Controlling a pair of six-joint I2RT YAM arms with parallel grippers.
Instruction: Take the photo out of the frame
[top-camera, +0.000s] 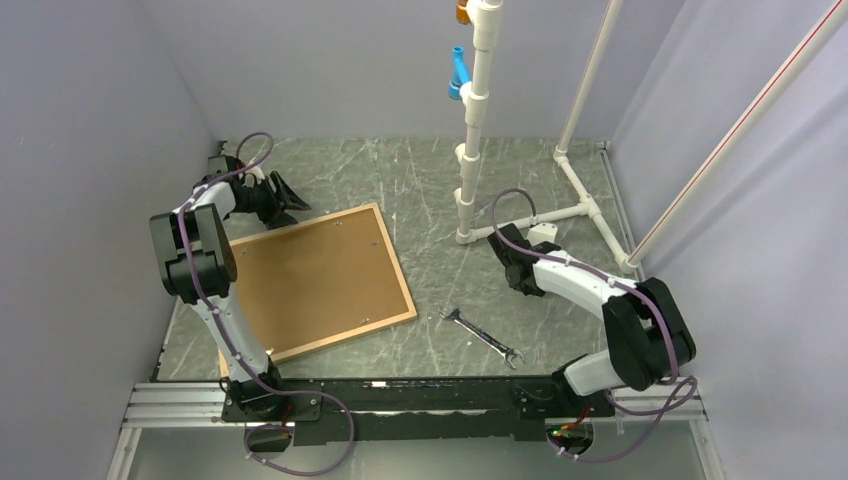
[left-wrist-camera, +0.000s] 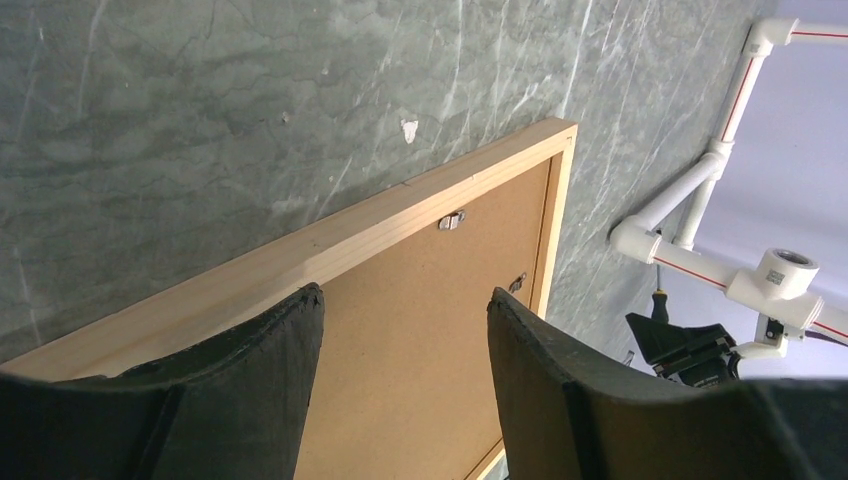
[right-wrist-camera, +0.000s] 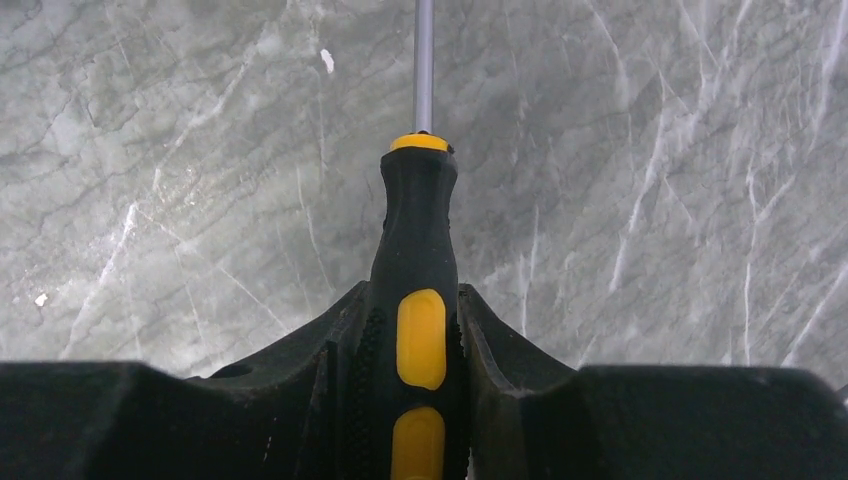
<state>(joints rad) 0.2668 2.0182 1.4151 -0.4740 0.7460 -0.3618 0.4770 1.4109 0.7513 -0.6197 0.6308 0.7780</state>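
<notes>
The frame (top-camera: 396, 264) lies face down on the table, a thin light wood rim round a plain brown backing board (top-camera: 315, 280). The photo is hidden under that board. My left gripper (top-camera: 288, 198) is open and empty, low over the frame's far left part. In the left wrist view its gap (left-wrist-camera: 405, 296) spans the wood strip (left-wrist-camera: 330, 245) and the board (left-wrist-camera: 420, 340), and two small metal clips (left-wrist-camera: 452, 220) hold the board. My right gripper (top-camera: 512, 268) is shut on a black and yellow screwdriver (right-wrist-camera: 420, 250), off to the frame's right, with the shaft pointing away over bare table.
A steel wrench (top-camera: 483, 337) lies on the table between the frame and the right arm. A white PVC pipe stand (top-camera: 470, 150) with a floor bar (top-camera: 590, 195) rises at the back right. Grey walls close in the left, back and right.
</notes>
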